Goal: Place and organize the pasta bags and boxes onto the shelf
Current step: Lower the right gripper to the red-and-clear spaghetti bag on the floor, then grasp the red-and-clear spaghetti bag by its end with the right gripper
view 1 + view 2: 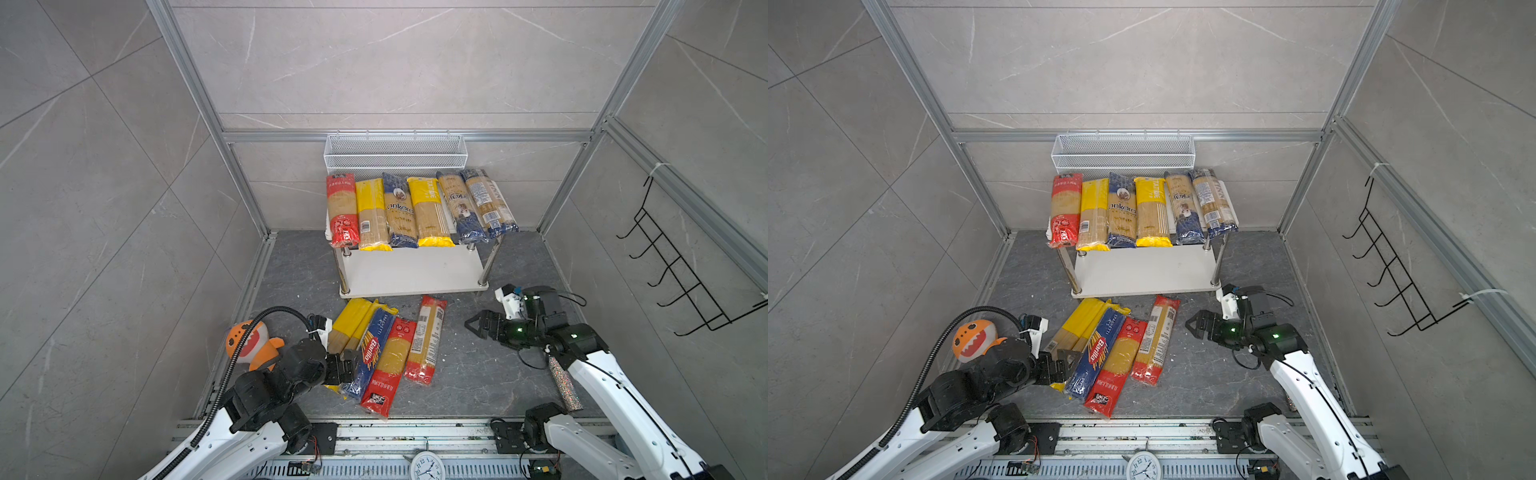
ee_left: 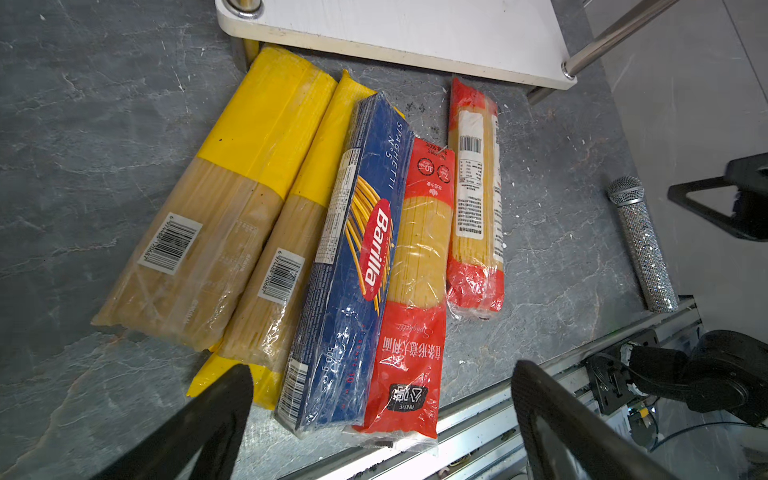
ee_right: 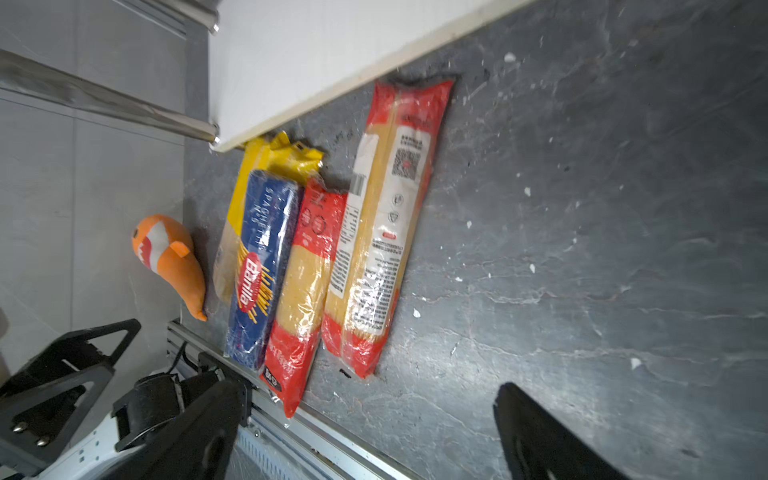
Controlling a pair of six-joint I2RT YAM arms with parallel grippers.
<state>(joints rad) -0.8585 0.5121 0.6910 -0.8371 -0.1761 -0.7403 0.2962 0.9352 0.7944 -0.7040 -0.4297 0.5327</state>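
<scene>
- Left gripper (image 2: pixel 382 370): the jaws are spread wide and nothing is held. It is poised above the near ends of the packets on the floor (image 1: pixel 469 374).
- Right gripper (image 1: pixel 478 325): the jaws are likewise wide and empty. It is held over bare floor near the red bag with the white label (image 1: pixel 428 336), clear of it.
- Five packets are counted on the floor just in front of the shelf (image 1: pixel 415 270), side by side and partly overlapping:
  - two yellow-ended bags (image 1: pixel 351 322)
  - a Barilla spaghetti pack (image 1: pixel 371 353), resting partly over one of the yellow bags
  - a red-ended bag (image 1: pixel 388 365)
  - the labelled red bag
- A row of six packets (image 1: pixel 428 212) is laid across the shelf's top board, the near ends overhanging its front edge. The lower board is bare.
- Progress is judged at roughly half: six are stowed, five are left, and the lower tier is unused.
- Bags: clear crinkled film with strong glare. Pale straight noodles are visible, and the ends are printed in opaque yellow, red or dark blue.
- Barilla pack: squarer-edged and glossy blue.
- Shelf: smooth white boards with rounded corners, on chrome tube legs.
- Floor: dark grey, stone-veined and matt, flecked with white.
- Noted but not handled:
  - orange plush toy (image 1: pixel 249 345)
  - glittered microphone (image 2: pixel 640 249)
  - white wire mesh basket (image 1: pixel 395 149)
  - black wire hook rack (image 1: pixel 681 270)
</scene>
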